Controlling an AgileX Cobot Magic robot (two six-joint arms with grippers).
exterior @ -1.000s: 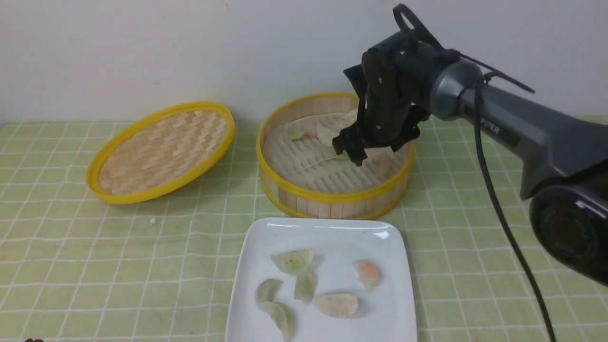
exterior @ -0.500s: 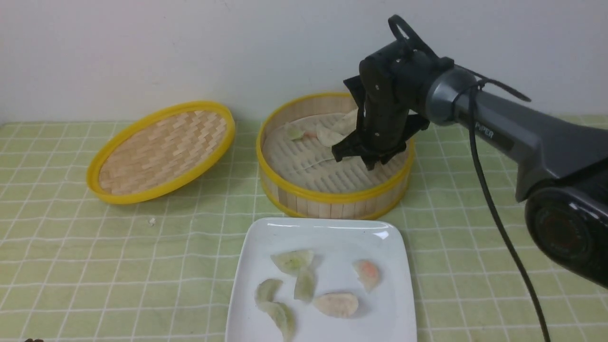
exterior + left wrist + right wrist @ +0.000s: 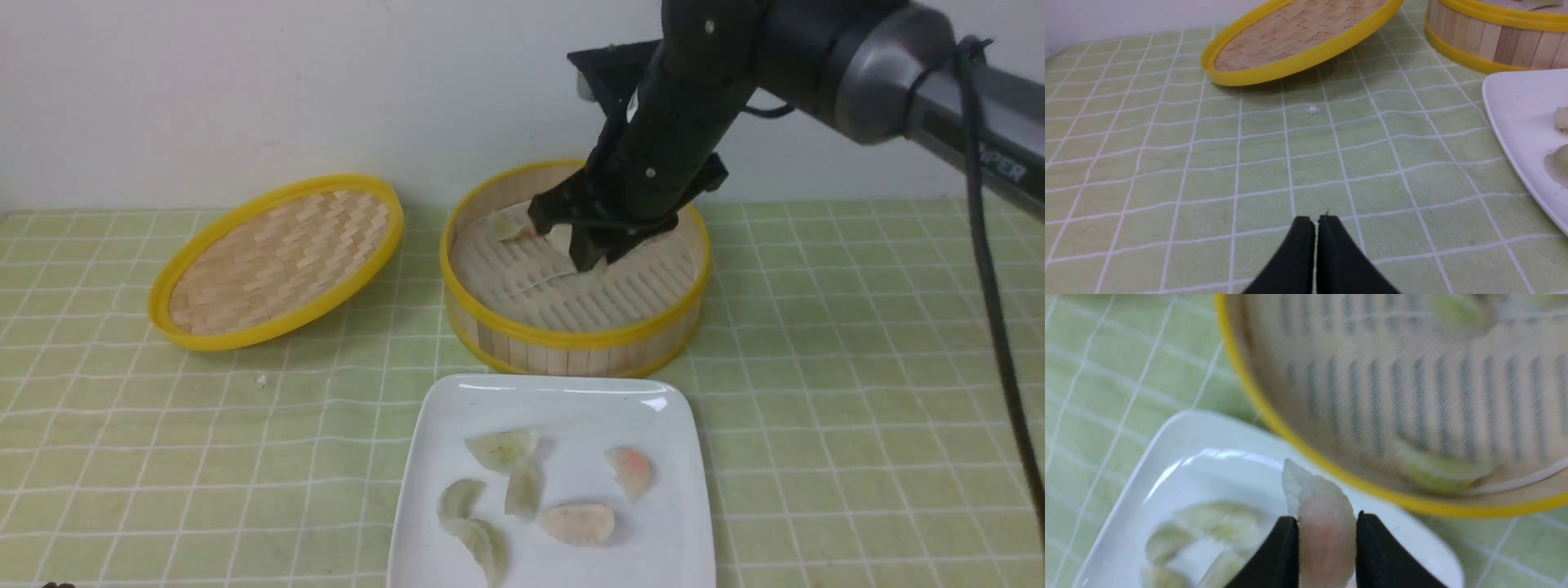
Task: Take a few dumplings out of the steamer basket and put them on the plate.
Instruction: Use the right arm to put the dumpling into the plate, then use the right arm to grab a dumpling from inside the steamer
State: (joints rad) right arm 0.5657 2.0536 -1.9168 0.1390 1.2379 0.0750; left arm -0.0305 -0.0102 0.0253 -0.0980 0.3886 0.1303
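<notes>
My right gripper (image 3: pixel 588 253) hangs above the steamer basket (image 3: pixel 571 339). In the right wrist view it (image 3: pixel 1327 520) is shut on a pinkish dumpling (image 3: pixel 1323 498), held in the air over the basket's near rim (image 3: pixel 1274 416) and the plate (image 3: pixel 1208 449). A green dumpling (image 3: pixel 504 227) and a pale one lie at the basket's back; another green one (image 3: pixel 1437 471) shows in the right wrist view. The white plate (image 3: pixel 678 531) holds several dumplings (image 3: pixel 504 447). My left gripper (image 3: pixel 1316 220) is shut and empty, low over the cloth, left of the plate (image 3: pixel 1515 118).
The woven bamboo lid (image 3: pixel 277 257) leans tilted to the left of the basket; it also shows in the left wrist view (image 3: pixel 1298 36). A small white crumb (image 3: pixel 261 380) lies on the green checked cloth. A pale wall stands close behind the basket.
My right gripper has lifted out of the basket's right side and swung left and toward the plate, with the pinkish dumpling in it. The plate's dumplings have not moved.
</notes>
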